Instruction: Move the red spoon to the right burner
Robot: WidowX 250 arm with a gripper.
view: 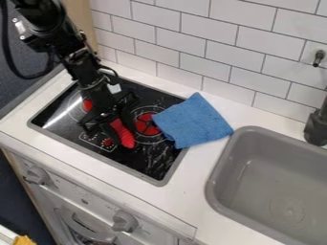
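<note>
Over the dark stovetop point(150, 168), we have our gripper point(125, 132) hanging down from the arm, which comes into view at the upper left. We see its fingers closed around the red spoon point(127, 140), with a ribbed red length of it showing between them and poking out below, toward the front of the stove. We cannot tell whether the spoon touches the glass. It lies just beside the right burner point(148, 126), on that burner's left side, so we do not have it on the burner's middle. Farther left and toward the back, part of the left burner point(87, 105) shows red behind the gripper. To the right, we find a folded blue cloth point(195, 122) lying partly over the stove's right edge and partly on the white counter point(185, 191), one side of it close against the right burner. Beyond the cloth we have the gray sink point(220, 184), with a dark faucet point(316, 127) behind it at the right. White tiles point(204, 43) line the wall, and we see two knobs point(125, 221) on the stove's front, below the counter.
</note>
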